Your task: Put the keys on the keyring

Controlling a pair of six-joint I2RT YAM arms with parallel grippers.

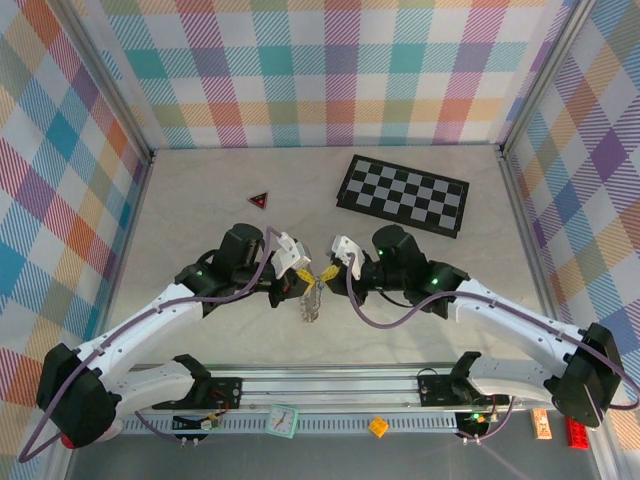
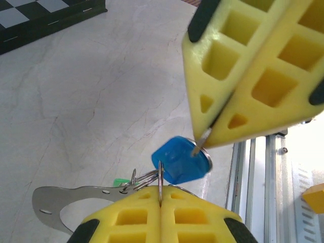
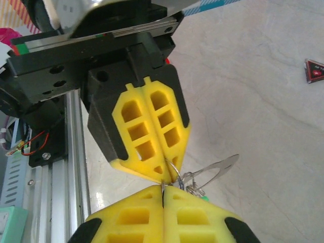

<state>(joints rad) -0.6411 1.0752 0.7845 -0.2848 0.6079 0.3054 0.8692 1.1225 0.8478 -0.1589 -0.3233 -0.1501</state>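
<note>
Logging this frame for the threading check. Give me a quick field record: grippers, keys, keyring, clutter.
blue key: lifted, head between the two grippers' tips
green key: just a green bit by the rings; whether it's threaded, can't tell
keyring: hangs below the meeting grippers
left gripper: shut on a thin ring of the keyring
right gripper: shut on the blue key's shank
clutter: red triangle and chessboard, far side, apart from the arms

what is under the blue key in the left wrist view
Below the blue key, thin metal rings run into the left gripper's shut jaws, with a green key peeking beside them. The blue key's metal end is covered by the right gripper.
</note>
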